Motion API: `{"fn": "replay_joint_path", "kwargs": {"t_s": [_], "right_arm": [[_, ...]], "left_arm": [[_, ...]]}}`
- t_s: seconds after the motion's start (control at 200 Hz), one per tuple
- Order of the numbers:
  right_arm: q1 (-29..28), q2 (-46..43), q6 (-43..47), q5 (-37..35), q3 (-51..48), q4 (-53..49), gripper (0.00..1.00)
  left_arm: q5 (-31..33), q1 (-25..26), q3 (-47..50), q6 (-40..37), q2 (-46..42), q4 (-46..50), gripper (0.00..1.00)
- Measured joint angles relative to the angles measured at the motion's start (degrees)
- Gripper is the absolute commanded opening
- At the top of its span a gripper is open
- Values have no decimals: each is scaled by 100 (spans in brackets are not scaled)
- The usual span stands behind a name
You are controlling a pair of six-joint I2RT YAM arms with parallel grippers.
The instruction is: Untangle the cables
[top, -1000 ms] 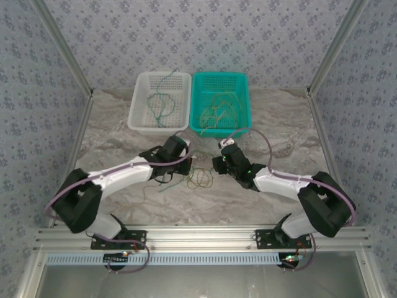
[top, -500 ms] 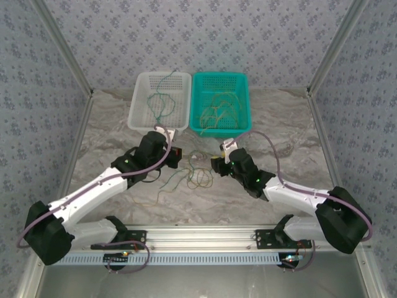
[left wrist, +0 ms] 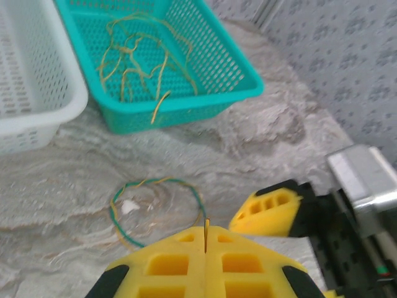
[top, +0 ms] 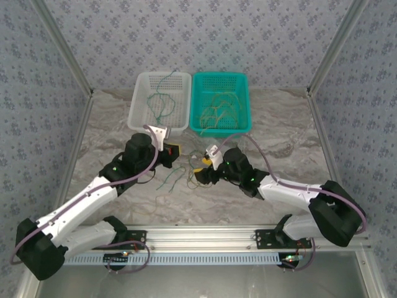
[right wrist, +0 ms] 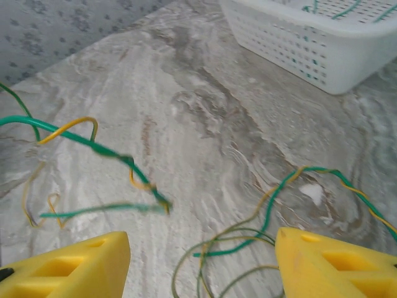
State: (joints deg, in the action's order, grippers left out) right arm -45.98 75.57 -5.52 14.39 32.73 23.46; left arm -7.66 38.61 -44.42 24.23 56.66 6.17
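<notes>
My right tool [right wrist: 201,242] hangs open well above the surface [right wrist: 186,93], jaws either side of the tangled green and yellow cables [right wrist: 93,147]. My left tool [left wrist: 206,236] is closed, and I cannot tell whether it pinches a strand. I judge this the separating step. Next I must close the right on one strand and draw it free, toward the white basket [left wrist: 37,115] or the teal basket [left wrist: 186,108] beyond.
</notes>
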Motion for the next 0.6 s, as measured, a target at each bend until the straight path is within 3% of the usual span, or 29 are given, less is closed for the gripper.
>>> {"fn": "replay_joint_path", "kwargs": {"t_s": [0.355,0.6], "right_arm": [[-136,385,70,262,280,341,69],[-153,522,66,321,354,586,68]], "left_arm": [[-586,-140,184,151,-236,-815,0],[-531,-155,186,337,-214,-1080,0]]}}
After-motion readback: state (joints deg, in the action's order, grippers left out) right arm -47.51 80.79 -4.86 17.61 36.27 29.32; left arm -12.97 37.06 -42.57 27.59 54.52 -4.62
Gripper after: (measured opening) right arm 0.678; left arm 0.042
